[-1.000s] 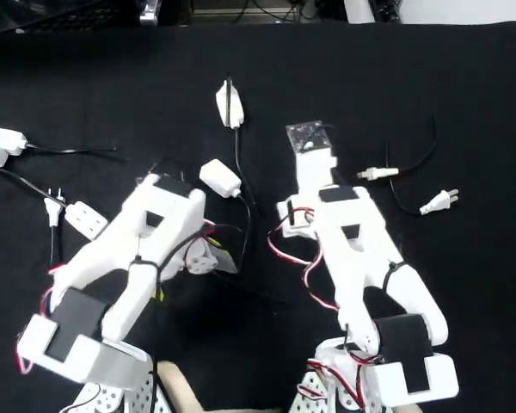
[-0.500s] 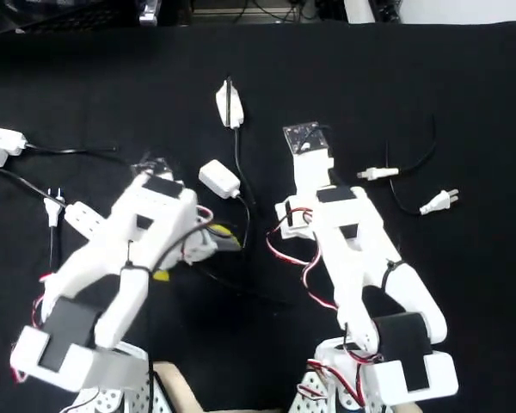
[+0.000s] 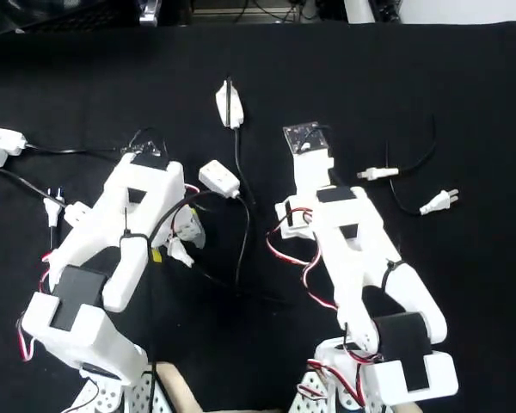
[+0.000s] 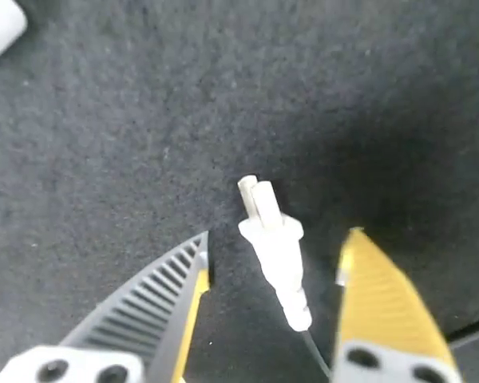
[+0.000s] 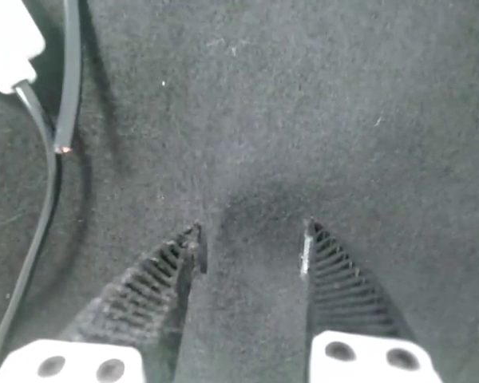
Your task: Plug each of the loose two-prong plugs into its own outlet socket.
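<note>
A white two-prong plug (image 4: 265, 209) lies on the black cloth between the fingers of my left gripper (image 4: 278, 238), which is open and not touching it. In the high view the left gripper (image 3: 182, 250) is left of a white outlet socket (image 3: 219, 178). Another socket (image 3: 230, 105) lies further back, one more (image 3: 0, 144) at the far left. Loose plugs lie at the left (image 3: 52, 207) and at the right (image 3: 377, 174), (image 3: 439, 202). My right gripper (image 3: 305, 136) is open over bare cloth (image 5: 251, 235), holding nothing.
Black cables trail from the sockets and plugs across the cloth (image 3: 241, 224). A socket corner (image 5: 4, 44) with its cable lies off to one side of the right gripper. Dark clutter lines the table's back edge (image 3: 241, 10).
The left arm has swung toward the back left, and its gripper now sits over a plug. The right arm has not moved.
</note>
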`<action>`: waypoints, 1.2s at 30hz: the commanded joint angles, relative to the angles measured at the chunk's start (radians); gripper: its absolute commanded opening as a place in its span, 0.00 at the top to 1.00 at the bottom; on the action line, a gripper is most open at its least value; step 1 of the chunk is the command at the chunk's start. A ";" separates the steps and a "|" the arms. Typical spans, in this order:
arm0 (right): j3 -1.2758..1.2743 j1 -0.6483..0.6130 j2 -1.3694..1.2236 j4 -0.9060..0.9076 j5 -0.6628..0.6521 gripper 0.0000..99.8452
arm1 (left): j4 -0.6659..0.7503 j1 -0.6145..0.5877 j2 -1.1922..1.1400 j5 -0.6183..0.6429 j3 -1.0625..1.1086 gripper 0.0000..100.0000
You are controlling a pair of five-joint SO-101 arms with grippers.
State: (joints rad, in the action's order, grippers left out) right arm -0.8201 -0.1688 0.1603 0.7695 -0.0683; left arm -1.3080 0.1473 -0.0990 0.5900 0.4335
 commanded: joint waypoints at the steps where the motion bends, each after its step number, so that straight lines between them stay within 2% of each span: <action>1: 0.041 -0.014 -0.002 -0.011 -0.008 0.81 | -0.018 -0.010 0.057 -0.009 -0.031 0.78; 5: 0.041 -0.014 -0.002 -0.011 -0.008 0.81 | -0.014 -0.010 0.066 -0.009 -0.002 0.78; 9: 0.041 -0.014 -0.001 -0.011 -0.008 0.81 | 0.064 -0.004 0.066 -0.003 0.053 0.78; 17: 0.041 -0.014 0.004 -0.009 -0.008 0.81 | 0.098 0.133 0.077 0.000 0.093 0.78; 24: 0.041 -0.014 0.004 -0.008 -0.008 0.81 | 0.098 0.117 0.077 0.000 0.088 0.78; 30: 0.041 -0.014 0.001 -0.009 -0.008 0.81 | 0.106 0.050 0.077 -0.006 0.074 0.78; 36: 0.041 -0.012 0.002 -0.009 -0.008 0.81 | 0.101 0.047 0.078 -0.008 0.056 0.78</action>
State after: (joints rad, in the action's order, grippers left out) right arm -0.8201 -0.1688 0.1603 0.7695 -0.0683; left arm -1.2144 0.2056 -0.0606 0.5854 0.5240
